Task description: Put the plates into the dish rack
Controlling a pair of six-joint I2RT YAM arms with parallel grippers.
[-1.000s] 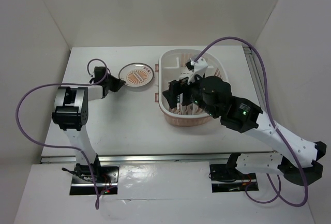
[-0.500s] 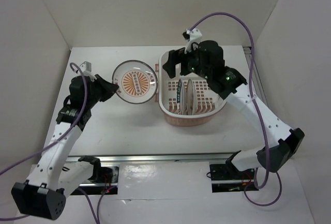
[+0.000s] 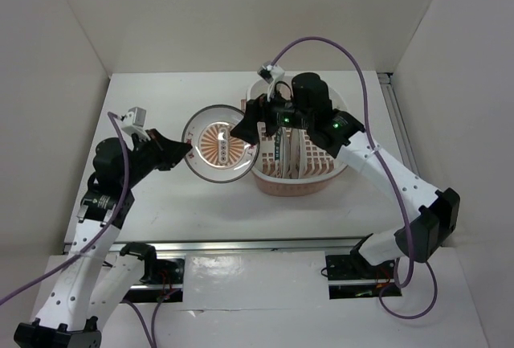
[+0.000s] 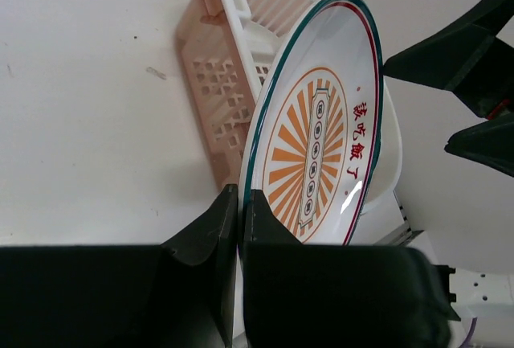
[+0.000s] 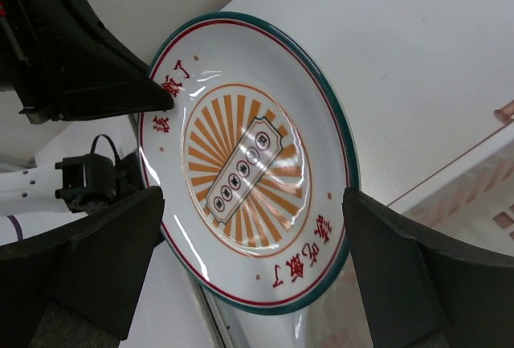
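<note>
A white plate [image 3: 218,144] with an orange sunburst centre and a teal rim hangs tilted in the air just left of the pink-and-white dish rack [image 3: 293,185]. My left gripper [image 3: 186,149] is shut on the plate's left rim; in the left wrist view its fingers [image 4: 210,223] pinch the plate [image 4: 321,147]. My right gripper [image 3: 247,129] is wide open at the plate's right edge. In the right wrist view the plate [image 5: 249,163] fills the gap between the spread jaws. Two more plates [image 3: 279,153] stand on edge inside the rack.
The rack [image 4: 233,83] stands at the back right of the white table [image 3: 161,203]. White walls enclose the table on three sides. A metal rail [image 3: 257,245] runs along the near edge. Purple cables loop above both arms.
My left gripper has lifted the plate off the table and tilted it beside the rack. My right gripper has moved left from above the rack to the plate's far edge.
</note>
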